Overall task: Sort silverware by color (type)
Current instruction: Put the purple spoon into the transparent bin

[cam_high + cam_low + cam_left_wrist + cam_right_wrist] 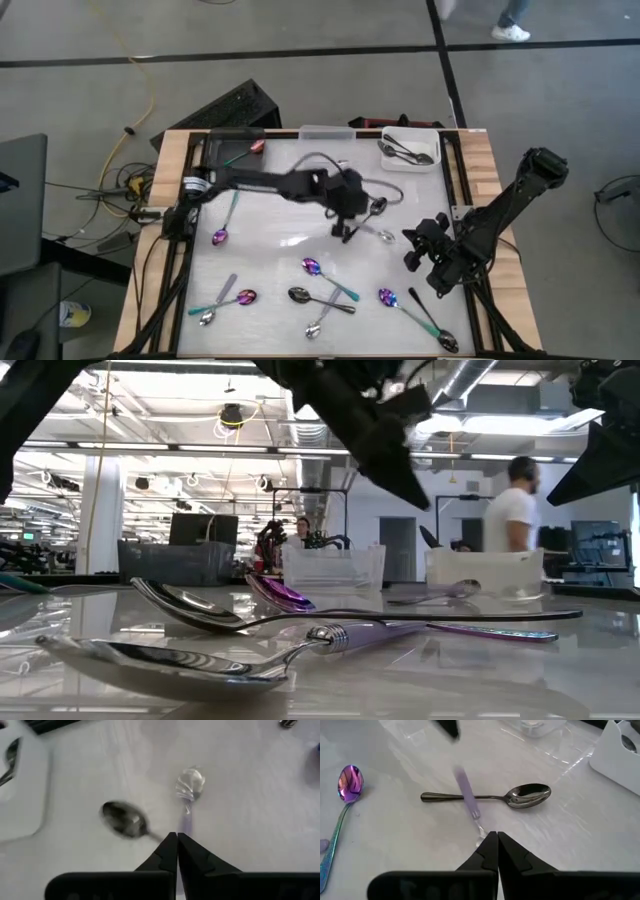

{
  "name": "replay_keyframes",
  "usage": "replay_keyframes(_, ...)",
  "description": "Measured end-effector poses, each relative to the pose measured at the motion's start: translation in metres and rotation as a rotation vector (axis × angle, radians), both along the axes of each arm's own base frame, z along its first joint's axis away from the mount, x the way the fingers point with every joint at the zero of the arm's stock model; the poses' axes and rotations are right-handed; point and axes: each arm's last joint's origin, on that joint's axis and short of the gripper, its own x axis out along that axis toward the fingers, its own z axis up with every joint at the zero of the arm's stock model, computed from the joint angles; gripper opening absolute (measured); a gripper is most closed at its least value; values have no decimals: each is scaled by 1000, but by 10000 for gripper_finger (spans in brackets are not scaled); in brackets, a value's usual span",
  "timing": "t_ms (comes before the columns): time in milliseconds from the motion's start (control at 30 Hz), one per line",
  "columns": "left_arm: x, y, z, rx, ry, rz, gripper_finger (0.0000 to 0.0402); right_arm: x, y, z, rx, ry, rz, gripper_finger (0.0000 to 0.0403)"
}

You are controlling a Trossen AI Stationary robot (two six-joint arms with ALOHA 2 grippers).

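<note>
1. Reaching in from the table's left side, the left gripper (343, 232) sits near the middle of the table; in the left wrist view its fingers (176, 851) are pressed together, empty, over the handle of a lilac-handled spoon (189, 790).
2. That spoon's long axis runs straight away from the fingertips, its shiny bowl at the far end.
3. Just beside it lies a dark spoon (125, 819), its bowl angled away to one side and its handle running in toward the fingertips.
4. The right gripper (415, 250) waits near the table's right edge, its fingers together and holding nothing.
5. In the right wrist view, the dark spoon (527, 796) lies crosswise, and the lilac handle (465, 787) crosses over its stem.
6. The white bin (433, 139) at the far right corner holds a few shiny dark spoons (403, 152).
7. More spoons lie scattered along the near half of the table, among them an iridescent teal-handled spoon (328, 278) lying diagonally.
</note>
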Motion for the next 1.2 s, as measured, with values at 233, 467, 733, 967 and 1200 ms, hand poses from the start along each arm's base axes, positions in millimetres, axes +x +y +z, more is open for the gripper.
replay_keyframes(233, -39, 45, 32, -51, 121, 46, 1, 0, 0, 0, -3, 2, 2, 24)
replay_keyframes(467, -41, 39, -18, -259, 102, -227, 0, 1, 1, -1, -57, 30, 37, 24)
replay_keyframes(733, -14, -6, -58, 0, 4, -287, 52, 3, -1, -1, -82, 19, 31, 24)
replay_keyframes(967, -2, -8, -57, 146, -6, -287, 149, 5, 1, -1, -55, -3, 30, 25)
replay_keyframes(1200, -6, 25, -60, 147, -7, -303, 177, 7, 3, 0, -30, -30, 29, 24)
